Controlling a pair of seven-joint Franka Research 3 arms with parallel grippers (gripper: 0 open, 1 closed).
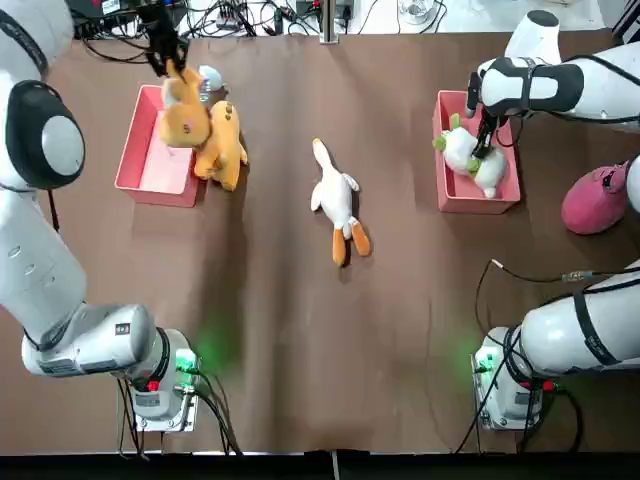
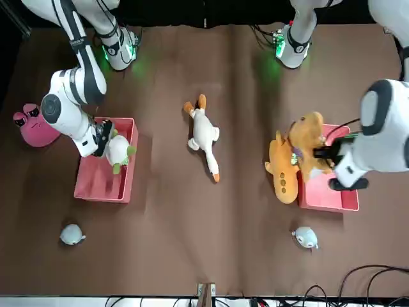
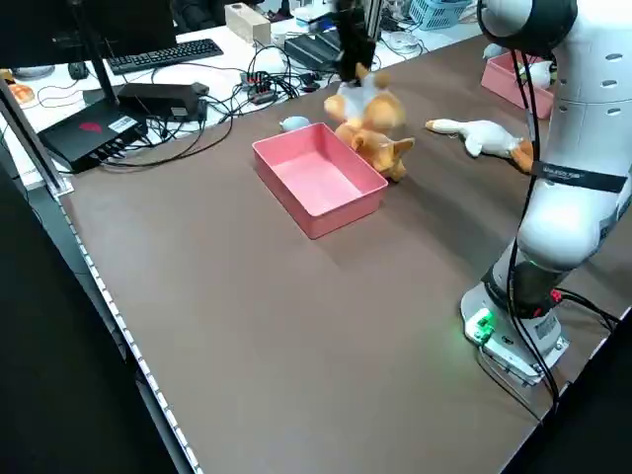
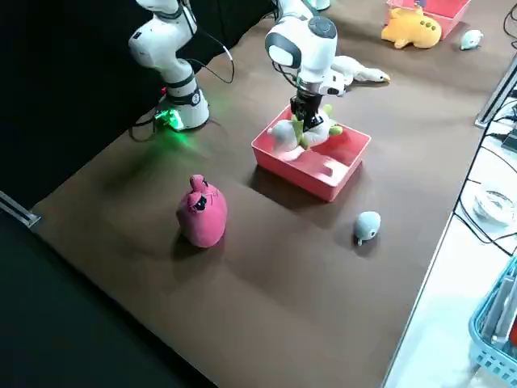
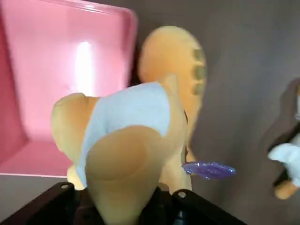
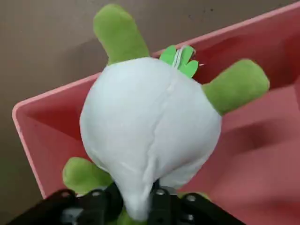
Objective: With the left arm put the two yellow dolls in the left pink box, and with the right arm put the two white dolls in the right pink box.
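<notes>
No readable writing is seen. On the brown table point(image 1: 280, 350), a yellow doll point(image 1: 183, 115) is clamped by the left gripper point(image 1: 165, 55) over the left pink box point(image 1: 150, 170) at upper left; a white doll point(image 1: 470, 155) is clamped by the right gripper point(image 1: 483, 145) in the right pink box point(image 1: 455, 195).

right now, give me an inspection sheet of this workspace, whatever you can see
surface: brown table.
job's things: left pink box holds nothing; one yellow doll lies beside it; white goose doll lies mid-table; right pink box.
clutter: pink plush; two small grey-blue toys.
end effectors: left end effector shut on the other yellow doll above its box; right end effector shut on the white and green doll in its box.
cables: bundles at the far edge.
surroundings: keyboard.
</notes>
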